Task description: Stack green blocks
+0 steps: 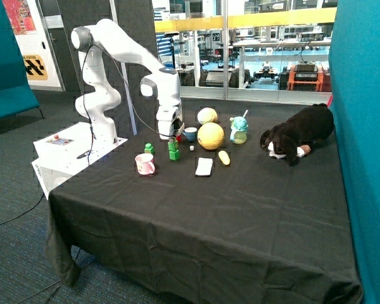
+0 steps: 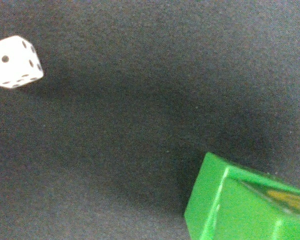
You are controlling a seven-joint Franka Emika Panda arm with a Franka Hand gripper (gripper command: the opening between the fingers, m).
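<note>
Two green blocks stand stacked on the black tablecloth, between the pink cup and the white die. A third green block stands alone behind the pink cup. My gripper hangs just above the stack, close to its top block. In the wrist view a green block fills one corner, seen from close above, and the white die lies on the cloth some way off.
Behind the stack are a blue cup, two yellow balls and a teal sippy cup. A white flat object and a small yellow object lie nearer the front. A plush dog lies by the blue wall.
</note>
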